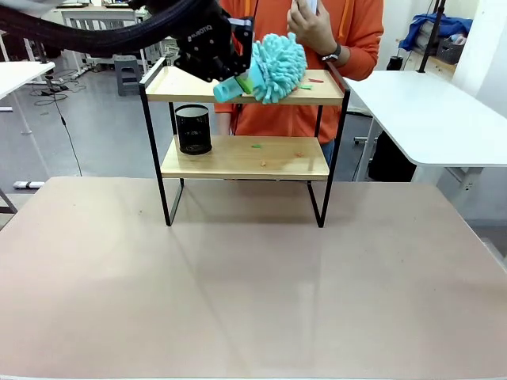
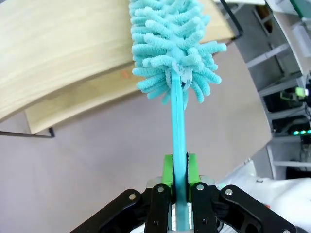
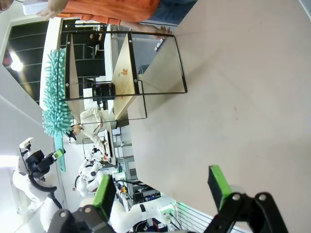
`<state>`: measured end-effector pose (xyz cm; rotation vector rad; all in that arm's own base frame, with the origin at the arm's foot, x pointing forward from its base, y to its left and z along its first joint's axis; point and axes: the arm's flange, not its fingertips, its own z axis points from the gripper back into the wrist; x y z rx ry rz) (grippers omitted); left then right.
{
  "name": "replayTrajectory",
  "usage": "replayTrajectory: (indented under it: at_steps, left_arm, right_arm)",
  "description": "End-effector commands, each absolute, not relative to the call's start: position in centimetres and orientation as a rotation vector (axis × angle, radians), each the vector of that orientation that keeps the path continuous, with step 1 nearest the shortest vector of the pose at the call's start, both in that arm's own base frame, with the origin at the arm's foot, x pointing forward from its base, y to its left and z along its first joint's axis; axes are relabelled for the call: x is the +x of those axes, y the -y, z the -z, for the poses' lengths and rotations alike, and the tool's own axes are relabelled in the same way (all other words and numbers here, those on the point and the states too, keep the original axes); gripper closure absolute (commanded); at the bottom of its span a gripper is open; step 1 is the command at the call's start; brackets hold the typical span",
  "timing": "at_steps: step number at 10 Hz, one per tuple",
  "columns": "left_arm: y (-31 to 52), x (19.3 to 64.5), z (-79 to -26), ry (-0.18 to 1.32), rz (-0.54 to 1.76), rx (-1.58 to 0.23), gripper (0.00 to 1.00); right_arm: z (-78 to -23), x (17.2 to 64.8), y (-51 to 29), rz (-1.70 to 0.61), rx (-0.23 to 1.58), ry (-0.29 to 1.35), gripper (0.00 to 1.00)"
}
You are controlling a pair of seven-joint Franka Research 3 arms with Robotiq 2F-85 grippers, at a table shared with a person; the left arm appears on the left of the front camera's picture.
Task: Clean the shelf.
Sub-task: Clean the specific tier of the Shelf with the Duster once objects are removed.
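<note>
The shelf (image 1: 245, 157) stands at the far middle of the table, two light wooden boards in a black frame. My left gripper (image 1: 238, 81) is shut on the handle of a turquoise fluffy duster (image 1: 279, 66), whose head rests over the top board. In the left wrist view the duster (image 2: 170, 48) runs up from the green pads (image 2: 167, 171) to the board's edge (image 2: 58, 53). Small orange and green scraps lie on both boards (image 1: 299, 153). My right gripper (image 3: 163, 187) is open above the tabletop, with the shelf (image 3: 121, 68) seen sideways far off.
A black mesh cup (image 1: 193, 129) stands on the lower board at the left. A person in an orange top (image 1: 348, 32) stands behind the shelf, a hand raised. A white table (image 1: 436, 115) sits at the right. The grey-brown tabletop (image 1: 253, 285) stretches in front.
</note>
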<state>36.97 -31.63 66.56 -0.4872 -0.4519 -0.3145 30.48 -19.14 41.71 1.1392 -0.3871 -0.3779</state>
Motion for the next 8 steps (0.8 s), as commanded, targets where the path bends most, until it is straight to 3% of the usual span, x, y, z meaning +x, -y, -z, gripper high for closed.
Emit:
replayTrajectory:
  at_steps: [1,3,8]
  left_arm:
    - [30.8,36.1,-67.0,0.381,0.435,-0.499,0.88]
    - [29.3,34.5,-67.9,0.296,0.562,-0.537,0.88]
    - [20.6,29.3,-71.1,0.328,0.676,-0.549,0.88]
  right_arm:
    - [-41.8,30.6,19.1,0.367,1.155,0.411,0.00]
    - [-41.8,30.6,19.1,0.367,1.155,0.411,0.00]
    - [-41.8,30.6,19.1,0.367,1.155,0.411,0.00]
